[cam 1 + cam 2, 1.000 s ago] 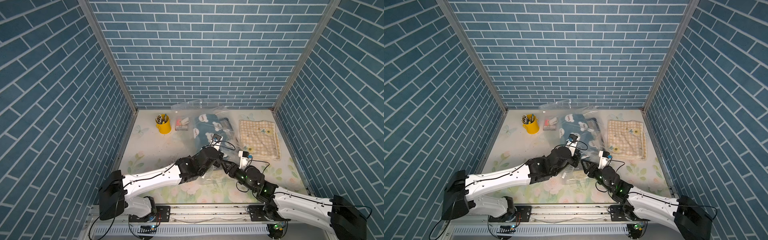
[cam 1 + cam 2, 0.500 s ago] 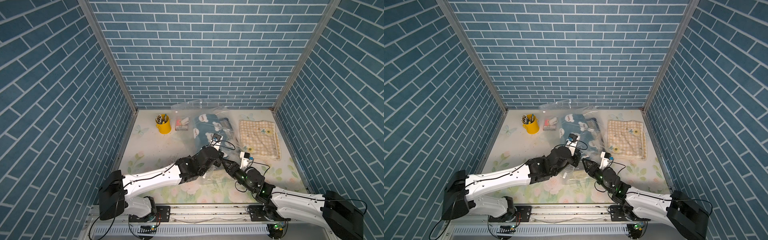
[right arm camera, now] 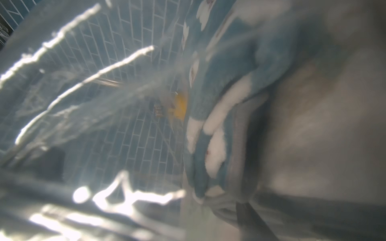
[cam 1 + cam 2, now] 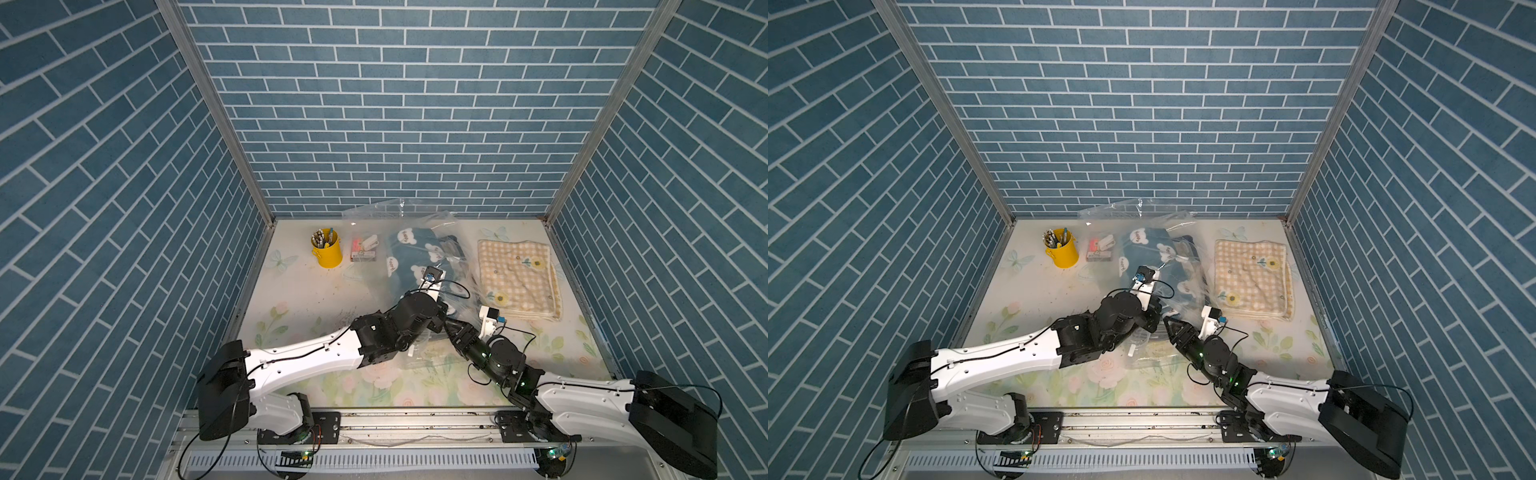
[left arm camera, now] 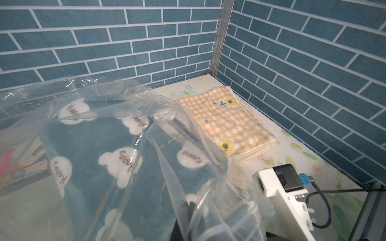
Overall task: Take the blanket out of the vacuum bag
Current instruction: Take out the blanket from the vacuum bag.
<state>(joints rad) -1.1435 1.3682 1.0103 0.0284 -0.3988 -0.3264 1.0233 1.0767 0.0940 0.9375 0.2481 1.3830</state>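
White bear patches on the blue blanket (image 5: pixel 87 146) each read "Happy" in brown script. The blanket lies inside the clear vacuum bag (image 4: pixel 376 212), which sprawls on the bench (image 4: pixel 291 299) just right of the yellow pen cup (image 4: pixel 328 254). Nearer the robot than the cup, the left gripper (image 4: pixel 1153 318) is closed on the bag's film. The right gripper (image 4: pixel 1170 323) reaches under the film; whether it grips anything cannot be told. The pink packet (image 4: pixel 365 249) beside the cup has unreadable print.

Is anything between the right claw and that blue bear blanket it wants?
Yes: the clear vacuum bag wraps the blanket. The right gripper sits at the bag's near end; whether it is inside the opening cannot be told.
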